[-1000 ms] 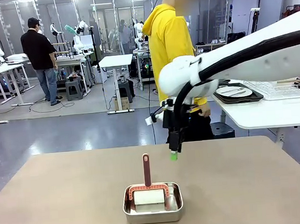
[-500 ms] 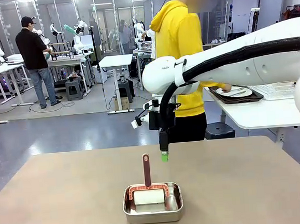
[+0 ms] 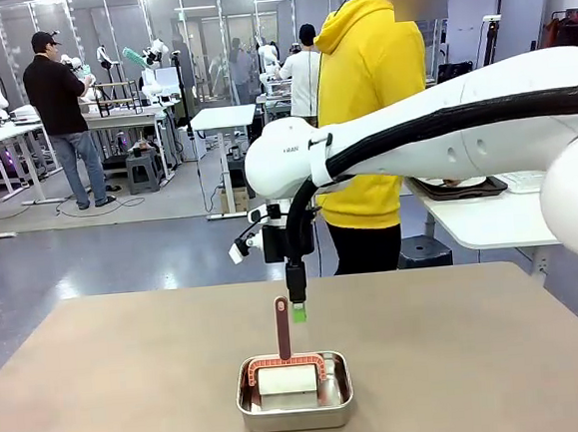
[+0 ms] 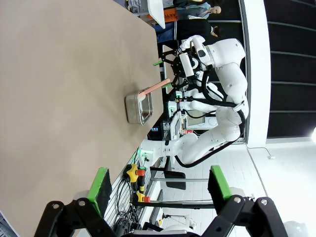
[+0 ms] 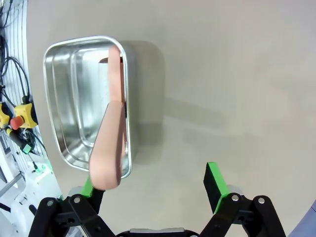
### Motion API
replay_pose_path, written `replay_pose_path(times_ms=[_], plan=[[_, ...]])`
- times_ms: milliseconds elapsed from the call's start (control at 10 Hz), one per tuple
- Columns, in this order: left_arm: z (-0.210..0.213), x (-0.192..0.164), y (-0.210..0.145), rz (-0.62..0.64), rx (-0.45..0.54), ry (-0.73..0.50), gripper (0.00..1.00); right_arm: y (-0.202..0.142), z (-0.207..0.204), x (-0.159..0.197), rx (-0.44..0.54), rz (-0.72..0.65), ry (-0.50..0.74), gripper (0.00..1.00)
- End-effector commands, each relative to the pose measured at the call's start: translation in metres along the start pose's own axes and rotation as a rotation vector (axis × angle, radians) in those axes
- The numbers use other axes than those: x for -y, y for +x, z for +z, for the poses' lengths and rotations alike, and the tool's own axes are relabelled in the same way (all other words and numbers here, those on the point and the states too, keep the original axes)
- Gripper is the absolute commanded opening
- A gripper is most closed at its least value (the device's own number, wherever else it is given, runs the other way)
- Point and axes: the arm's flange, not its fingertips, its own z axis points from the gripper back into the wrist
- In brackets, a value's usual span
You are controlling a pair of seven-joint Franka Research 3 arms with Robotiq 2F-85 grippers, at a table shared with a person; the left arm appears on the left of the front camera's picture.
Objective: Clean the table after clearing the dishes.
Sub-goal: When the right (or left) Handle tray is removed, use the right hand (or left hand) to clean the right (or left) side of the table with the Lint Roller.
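Though still open, right pincer (image 3: 299, 313) nearer handle (image 3: 283, 327).

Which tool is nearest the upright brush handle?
The right arm's black, green-padded tool, open beside the reddish-brown brush handle in the rectangular steel pan; the left tool is out of the front view.

Bright even indoor light, soft shadows on the table (image 5: 222, 74), wide-angle wrist distortion

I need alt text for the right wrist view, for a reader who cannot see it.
The open right gripper hangs over the tan table, beside a steel pan. A pink handle rises from the pan toward the gripper, not gripped.
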Motion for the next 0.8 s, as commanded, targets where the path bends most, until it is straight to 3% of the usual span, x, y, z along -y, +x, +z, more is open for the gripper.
replay_pose_path(times_ms=[0,700], plan=[[0.0012,0.0003,-0.0023,-0.009,0.002,0.004,1.0,0.0053,0.0023,0.0061,-0.02,0.025,-0.002,1.0],[0.0012,0.0003,-0.0023,-0.009,0.002,0.004,1.0,0.0081,-0.0015,-0.0025,-0.077,0.011,0.078,1.0]])
